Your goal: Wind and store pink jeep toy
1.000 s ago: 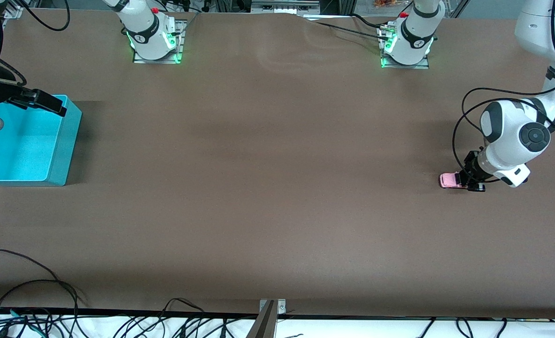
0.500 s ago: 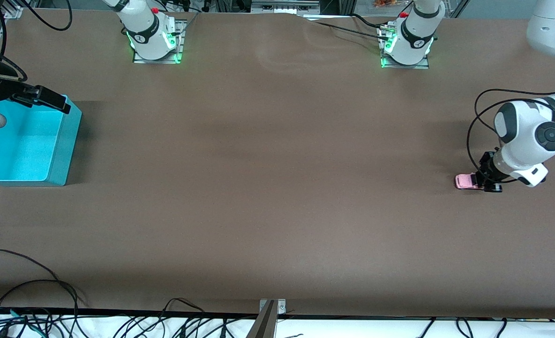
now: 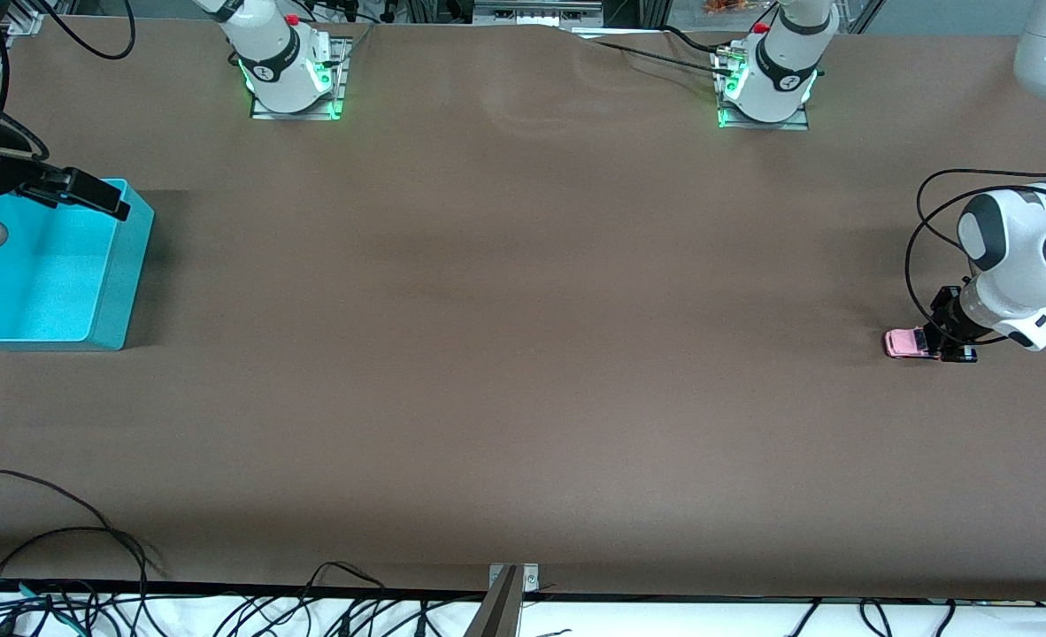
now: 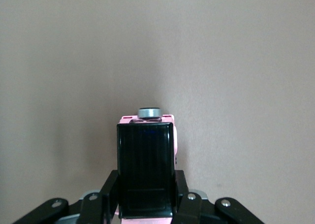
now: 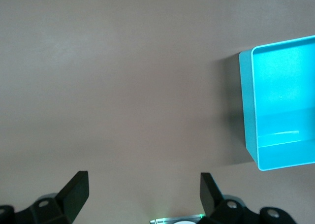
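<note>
Jeep first: the tiny boxy pink jeep toy with the black roof (image 3: 910,343) sits down on the brown cloth-covered table (image 3: 523,354), at the left arm's end, and the left gripper (image 3: 941,348) is clamped on its black rear section. In the left wrist view the black fingers (image 4: 109,192) press both flanks of the toy (image 4: 146,177), whose long axis runs straight out from the gripper, pink nose pointing away from the wrist. In the front view that axis lies along the table's length, the nose aimed toward the right arm's end.

That direction is what matters, I'd say. The open-topped turquoise plastic bin (image 3: 125,265) stands at the right arm's end, well apart from the toy, so the jeep already faces it across nearly the whole table. A pull-back wind (wheels dragged along the cloth, if it is that sort of toy) looks like the step in hand, storage not yet done.

The right gripper (image 3: 10,205) waits over the bin's rim, jaws spread wide and holding nothing; its wrist view shows both black fingertips (image 5: 74,189) apart, with the bin (image 5: 248,106) in sight.
</note>
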Motion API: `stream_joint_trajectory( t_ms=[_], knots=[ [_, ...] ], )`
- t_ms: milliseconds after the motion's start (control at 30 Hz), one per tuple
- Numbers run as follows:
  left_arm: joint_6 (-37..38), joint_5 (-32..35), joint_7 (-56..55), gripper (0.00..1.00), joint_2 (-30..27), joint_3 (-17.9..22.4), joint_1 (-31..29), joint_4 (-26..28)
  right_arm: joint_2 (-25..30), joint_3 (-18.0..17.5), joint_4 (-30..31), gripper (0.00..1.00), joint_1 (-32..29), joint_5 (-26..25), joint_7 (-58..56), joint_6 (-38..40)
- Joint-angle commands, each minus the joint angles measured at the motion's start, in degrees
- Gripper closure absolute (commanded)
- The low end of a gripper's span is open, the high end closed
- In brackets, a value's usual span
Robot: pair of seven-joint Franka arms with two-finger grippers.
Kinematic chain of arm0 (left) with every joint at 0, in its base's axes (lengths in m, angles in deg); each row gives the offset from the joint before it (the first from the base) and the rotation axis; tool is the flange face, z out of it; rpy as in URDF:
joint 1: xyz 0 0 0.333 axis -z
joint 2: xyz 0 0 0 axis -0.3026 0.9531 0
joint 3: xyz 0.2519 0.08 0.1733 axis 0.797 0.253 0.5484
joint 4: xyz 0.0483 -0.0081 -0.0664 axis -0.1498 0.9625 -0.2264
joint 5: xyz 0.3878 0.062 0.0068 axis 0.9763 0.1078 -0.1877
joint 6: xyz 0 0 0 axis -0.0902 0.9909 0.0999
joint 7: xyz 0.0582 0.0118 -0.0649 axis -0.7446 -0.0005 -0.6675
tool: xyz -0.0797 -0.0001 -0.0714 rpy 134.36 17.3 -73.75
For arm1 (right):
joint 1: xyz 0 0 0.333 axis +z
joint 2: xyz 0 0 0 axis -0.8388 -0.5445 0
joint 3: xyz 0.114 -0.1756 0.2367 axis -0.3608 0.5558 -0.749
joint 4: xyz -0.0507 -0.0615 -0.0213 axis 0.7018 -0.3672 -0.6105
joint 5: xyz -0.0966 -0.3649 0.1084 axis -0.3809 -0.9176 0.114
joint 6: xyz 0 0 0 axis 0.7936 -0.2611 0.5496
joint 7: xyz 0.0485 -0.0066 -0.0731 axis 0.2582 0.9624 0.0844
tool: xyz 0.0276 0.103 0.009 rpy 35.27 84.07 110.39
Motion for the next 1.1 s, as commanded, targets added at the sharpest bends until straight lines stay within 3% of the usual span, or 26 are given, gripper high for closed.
stream_joint_trajectory(
  t_ms=[0,600,667,800,967,1067],
  knots=[
    [-2.7,1.3,1.2,0.57,6.1,-0.1,-1.5,-2.0,-0.6,0.0,-0.3,0.00,-0.2,-1.0,-1.0,-1.6],
    [-2.7,1.0,5.6,0.54,6.2,1.8,-2.5,-2.7,-0.9,0.0,-0.2,0.00,-0.2,-1.0,-0.8,-1.9],
    [-2.7,1.0,5.6,0.48,6.1,1.8,-2.5,-2.8,-0.9,0.0,-0.2,0.00,-0.2,-0.9,-0.6,-1.9],
    [-2.6,0.7,4.9,0.02,5.6,1.7,-2.3,-3.9,-0.9,0.0,-0.2,0.00,-0.2,-0.8,-0.6,-1.8],
    [-1.8,0.3,4.6,0.00,1.9,1.7,-1.3,-3.8,-0.9,0.0,-0.2,0.00,-0.2,-0.8,-0.6,-1.7],
    [2.6,0.2,4.8,0.00,-1.0,1.8,-0.2,-3.9,-0.8,0.0,-0.3,0.00,-0.2,-0.8,-0.4,-1.6]
  ],
)
